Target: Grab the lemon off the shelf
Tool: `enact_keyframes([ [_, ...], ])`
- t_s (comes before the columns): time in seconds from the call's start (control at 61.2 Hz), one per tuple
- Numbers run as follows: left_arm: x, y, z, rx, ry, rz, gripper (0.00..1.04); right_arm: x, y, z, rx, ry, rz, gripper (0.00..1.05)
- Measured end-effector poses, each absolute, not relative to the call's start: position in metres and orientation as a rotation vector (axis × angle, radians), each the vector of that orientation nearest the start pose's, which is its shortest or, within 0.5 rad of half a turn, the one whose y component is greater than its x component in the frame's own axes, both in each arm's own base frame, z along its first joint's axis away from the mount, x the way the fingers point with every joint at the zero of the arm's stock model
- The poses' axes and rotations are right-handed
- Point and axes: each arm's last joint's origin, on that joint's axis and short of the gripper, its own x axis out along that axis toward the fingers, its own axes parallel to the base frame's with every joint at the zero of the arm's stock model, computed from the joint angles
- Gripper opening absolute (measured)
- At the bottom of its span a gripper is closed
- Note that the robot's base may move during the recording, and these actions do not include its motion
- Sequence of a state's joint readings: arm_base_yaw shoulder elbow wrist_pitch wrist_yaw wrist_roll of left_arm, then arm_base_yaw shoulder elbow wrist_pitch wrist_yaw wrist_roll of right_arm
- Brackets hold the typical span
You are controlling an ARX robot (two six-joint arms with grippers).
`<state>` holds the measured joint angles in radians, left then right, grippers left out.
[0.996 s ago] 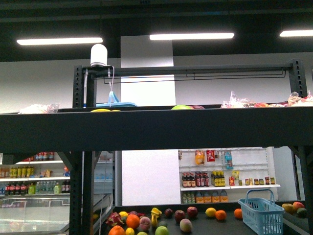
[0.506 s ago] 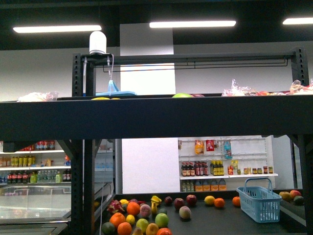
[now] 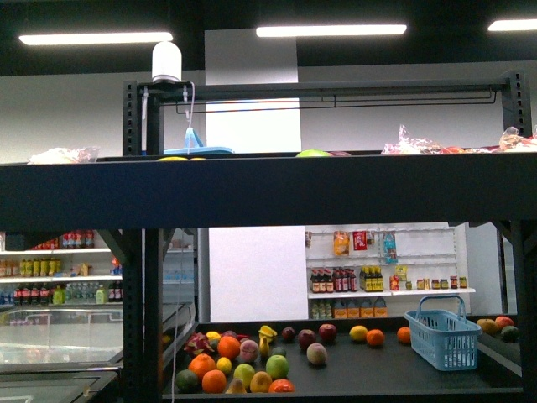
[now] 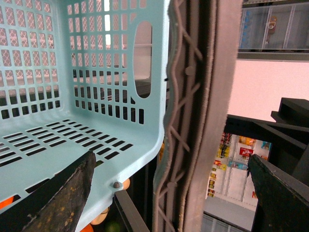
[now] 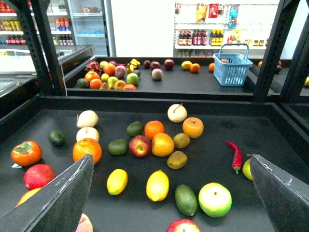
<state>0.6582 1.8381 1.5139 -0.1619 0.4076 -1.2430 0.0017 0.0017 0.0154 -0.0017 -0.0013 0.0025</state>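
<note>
- Right gripper (image 5: 170, 163) hovers over the shelf (image 5: 217, 137) deck, its fingers spread wide and holding nothing.
- Two lemons lie nearest it: the smaller lemon (image 5: 117, 181) just beside the larger lemon (image 5: 158, 185), not touching, with bare deck between them.
- Left gripper (image 4: 171, 162) has its jaws wide apart, close against one blue basket (image 4: 58, 72).

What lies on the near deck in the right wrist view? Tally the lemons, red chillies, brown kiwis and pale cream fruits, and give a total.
Lemons: 2
Red chillies: 1
Brown kiwis: 2
Pale cream fruits: 3
Total: 8
Not counted: a yellowish fruit, part hidden at the picture's edge.
</note>
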Motion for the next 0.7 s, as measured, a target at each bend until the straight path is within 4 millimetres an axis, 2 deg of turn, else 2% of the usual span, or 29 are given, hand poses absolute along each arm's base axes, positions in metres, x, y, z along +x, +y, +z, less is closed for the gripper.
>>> enact_keyframes([
  [0.163,0.366,0.257,0.294,-1.422,0.213,0.507,0.96,0.097,0.0,0.168,0.002,-0.012,0.002,0.97],
  [0.343,0.376,0.254,0.286,-1.395,0.247,0.53,0.64,0.097,0.0,0.168,0.003,-0.012,0.002,0.97],
  [0.588,0.373,0.256,0.288,-1.34,0.248,0.533,0.23,0.097,0.0,0.168,0.003,-0.012,0.002,0.97],
  [0.637,0.371,0.255,0.289,-1.32,0.251,0.53,0.17,0.097,0.0,0.168,0.002,-0.012,0.002,0.97],
  [0.702,0.364,0.248,0.292,-1.291,0.265,0.519,0.17,0.097,0.0,0.168,0.002,-0.012,0.002,0.97],
])
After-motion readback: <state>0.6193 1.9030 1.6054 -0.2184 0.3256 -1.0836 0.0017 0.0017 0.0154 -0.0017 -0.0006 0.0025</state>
